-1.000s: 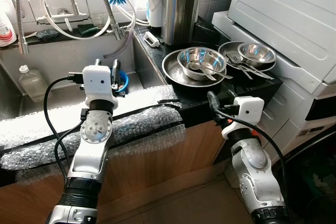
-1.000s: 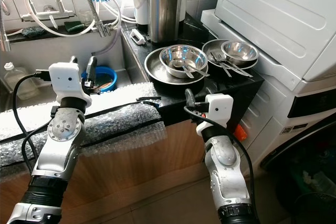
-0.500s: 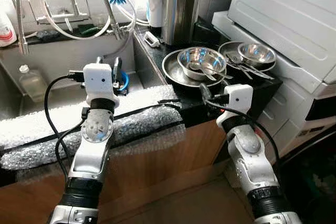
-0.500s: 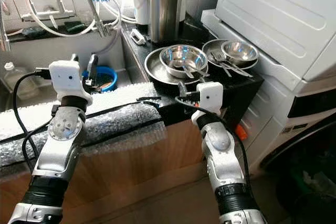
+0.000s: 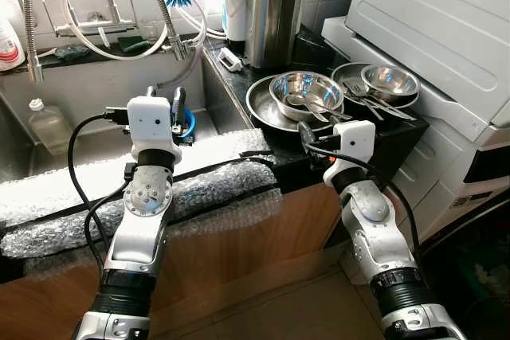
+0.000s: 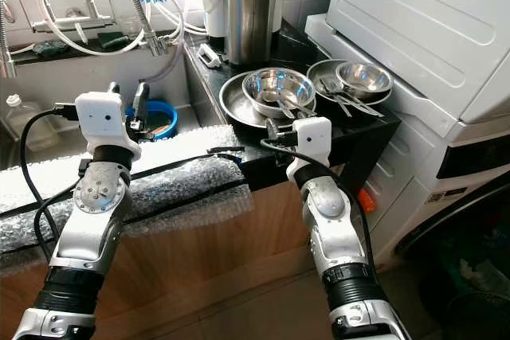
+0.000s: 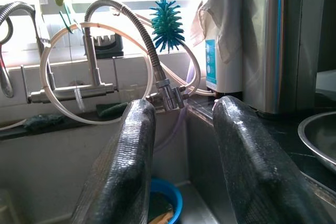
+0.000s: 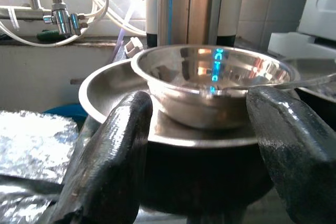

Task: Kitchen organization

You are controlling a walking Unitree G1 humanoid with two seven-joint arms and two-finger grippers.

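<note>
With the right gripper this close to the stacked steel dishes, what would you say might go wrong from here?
The right gripper is open at the rim of the large plate, which sits near the counter edge; a push could slide it. The bowl stacked on that plate holds loose spoons, so lifting the plate unevenly may tip the bowl and spill them. The left gripper hangs over the sink by the blue bowl, and its cable may snag.

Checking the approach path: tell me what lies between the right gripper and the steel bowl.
Only the large steel plate's near rim; the right gripper, fingers open, faces the steel bowl sitting on it, per the right wrist view.
</note>
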